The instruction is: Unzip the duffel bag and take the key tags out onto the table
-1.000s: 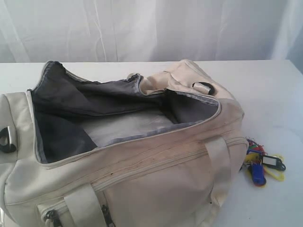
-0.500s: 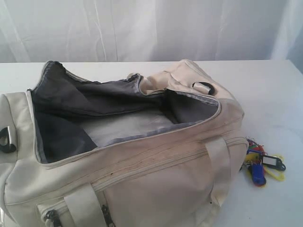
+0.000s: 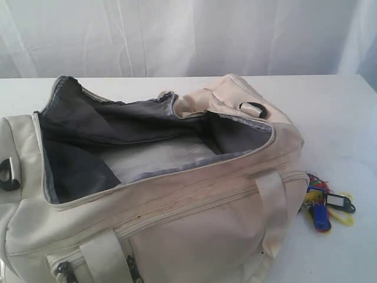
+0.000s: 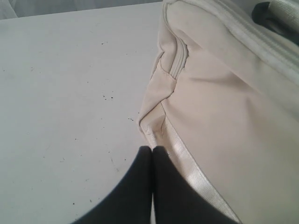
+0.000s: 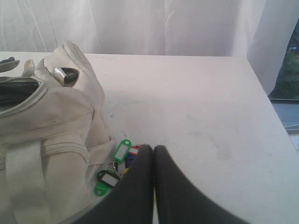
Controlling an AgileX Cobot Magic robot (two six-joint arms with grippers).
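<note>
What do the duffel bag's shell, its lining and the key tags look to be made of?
The duffel bag shell: cream woven fabric, likely canvas, matte; it creases and shows stitched seams. The lining: thinner grey cloth, sagging in soft folds. The key tags: probably hard plastic, glossy and brightly coloured in red, blue, yellow and green, with pale label windows.
</note>
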